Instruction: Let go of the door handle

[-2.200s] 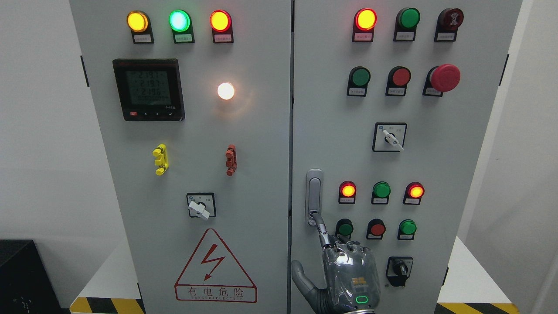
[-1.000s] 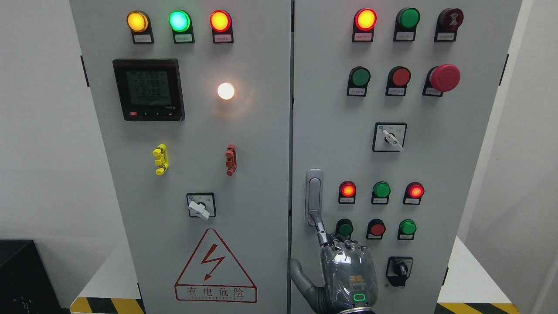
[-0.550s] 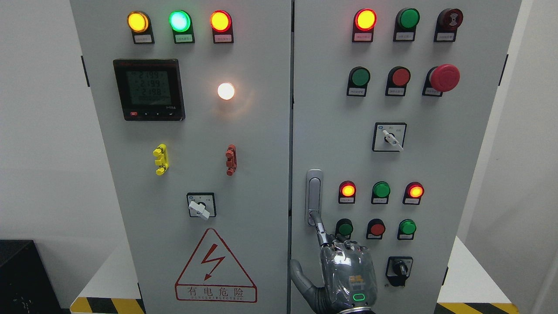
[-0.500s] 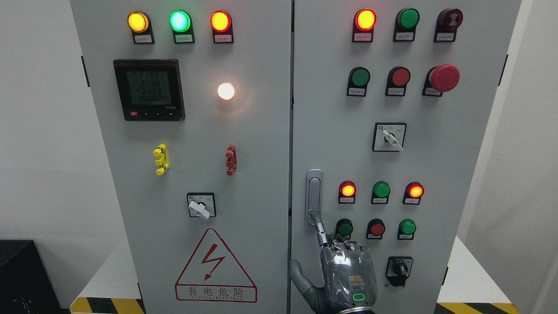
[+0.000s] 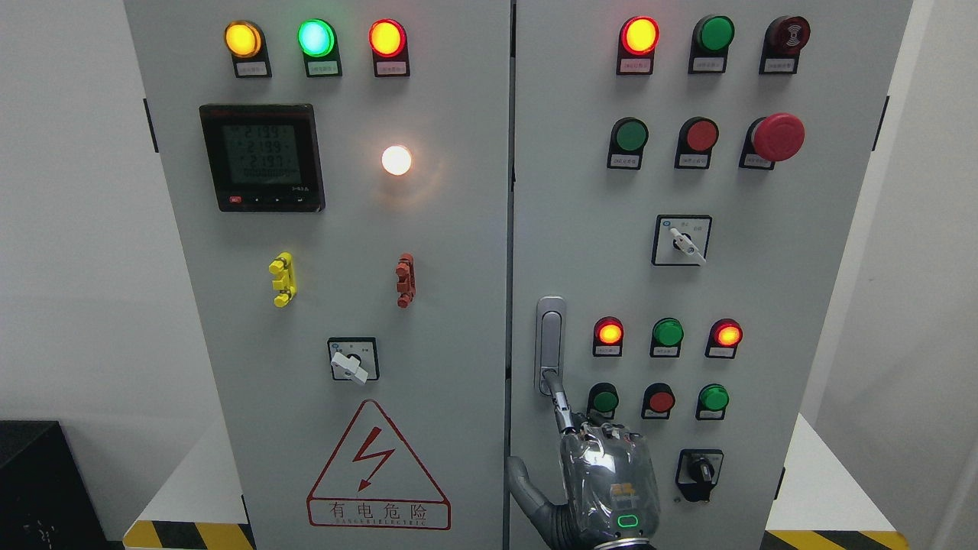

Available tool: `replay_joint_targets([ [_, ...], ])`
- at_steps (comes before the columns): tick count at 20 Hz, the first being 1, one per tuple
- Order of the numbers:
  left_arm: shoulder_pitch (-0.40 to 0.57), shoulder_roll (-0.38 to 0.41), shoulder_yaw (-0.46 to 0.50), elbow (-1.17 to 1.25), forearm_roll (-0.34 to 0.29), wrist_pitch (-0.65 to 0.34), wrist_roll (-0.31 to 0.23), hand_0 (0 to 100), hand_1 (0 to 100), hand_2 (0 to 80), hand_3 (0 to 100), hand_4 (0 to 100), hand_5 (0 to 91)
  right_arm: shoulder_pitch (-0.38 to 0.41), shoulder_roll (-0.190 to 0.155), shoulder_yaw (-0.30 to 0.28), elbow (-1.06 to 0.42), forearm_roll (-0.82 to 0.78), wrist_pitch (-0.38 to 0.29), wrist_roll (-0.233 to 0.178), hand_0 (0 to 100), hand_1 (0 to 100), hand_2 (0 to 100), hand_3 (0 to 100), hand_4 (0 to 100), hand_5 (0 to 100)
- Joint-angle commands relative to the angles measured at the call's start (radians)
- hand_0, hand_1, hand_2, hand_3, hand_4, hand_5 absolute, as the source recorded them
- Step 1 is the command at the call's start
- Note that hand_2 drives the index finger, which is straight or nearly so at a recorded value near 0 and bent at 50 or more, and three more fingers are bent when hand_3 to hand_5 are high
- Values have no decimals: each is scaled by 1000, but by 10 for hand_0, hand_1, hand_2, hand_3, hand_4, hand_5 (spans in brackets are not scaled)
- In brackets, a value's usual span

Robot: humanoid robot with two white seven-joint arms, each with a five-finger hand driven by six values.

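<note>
Rising from the bottom edge right of the middle, the right hand point(image 5: 607, 481) is showing only its glossy grey back, with the wrist and arm cut off by the frame. It is gripping nothing. Its index finger point(image 5: 561, 405) is stretching up and slightly left, the tip touching the lower end of the door handle point(image 5: 550, 336), while the other fingers are folding under at the knuckles and the thumb point(image 5: 523, 481) is sticking out to the left. The palm side is hidden.

That silver handle is standing upright near the left edge of the right cabinet door point(image 5: 581, 229), left of a green pushbutton point(image 5: 605, 400). A black selector switch point(image 5: 699, 473) is sitting just right of the hand. The small labels under the lamps are too fine to read.

Across the seam, the left cabinet door point(image 5: 458, 252) is carrying a red warning triangle point(image 5: 377, 466), a digital meter point(image 5: 262, 156) and a glowing white lamp point(image 5: 396, 160). A red emergency stop point(image 5: 778, 137) is sitting high on the right door.

White walls point(image 5: 69, 229) are flanking the cabinet, a black box point(image 5: 38, 489) is sitting at lower left, and yellow-black hazard striping point(image 5: 187, 535) is running along the base.
</note>
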Motion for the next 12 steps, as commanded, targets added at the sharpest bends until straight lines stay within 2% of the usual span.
replay_joint_targets([
  [1, 0, 1, 0, 0, 0, 0, 0, 0, 0, 44, 107, 2, 0, 5, 0, 0, 3, 0, 0, 2, 333, 235, 0, 725, 722, 780],
  [12, 0, 1, 0, 0, 0, 1, 0, 0, 0, 43, 107, 3, 0, 9, 0, 0, 2, 3, 3, 5, 329, 238, 0, 734, 728, 782],
])
